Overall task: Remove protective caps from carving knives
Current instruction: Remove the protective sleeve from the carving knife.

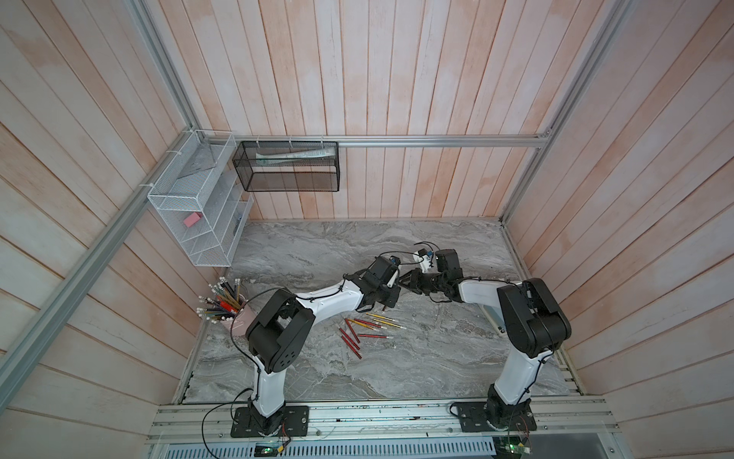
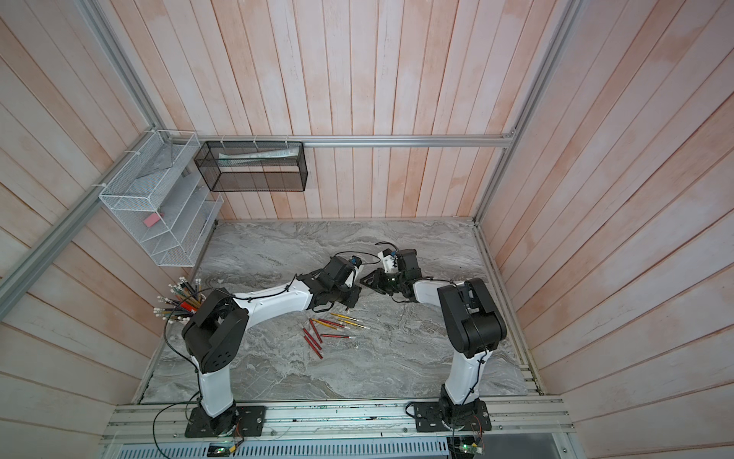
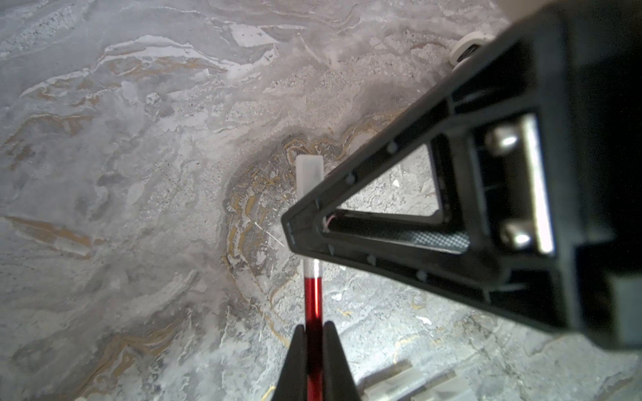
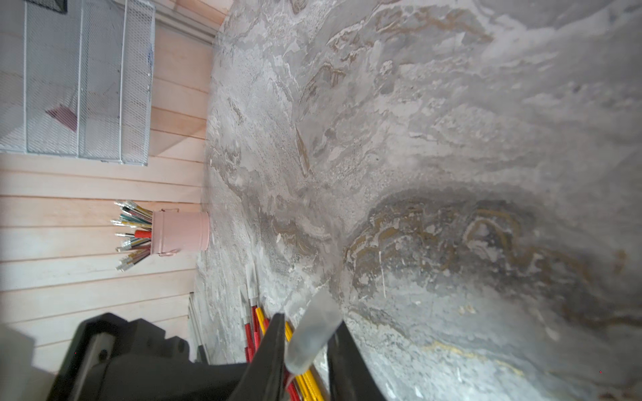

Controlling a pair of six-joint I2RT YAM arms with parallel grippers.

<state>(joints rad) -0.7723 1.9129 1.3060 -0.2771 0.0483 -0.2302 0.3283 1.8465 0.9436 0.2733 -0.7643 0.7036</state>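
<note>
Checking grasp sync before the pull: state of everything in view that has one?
left pincer: shut on red carving knife
right pincer: closing on protective cap
protective cap: on the held knife's tip, not pulled off
loose carving knives: lying on the marble table, caps unclear
pink pencil cup: upright, full of pencils

No word, label, brand or number can be read in any view. In both top views the pale flat package (image 1: 294, 154) inside the black mesh basket (image 1: 286, 186) on the wall seems to carry some small print, too blurred to read.
</note>
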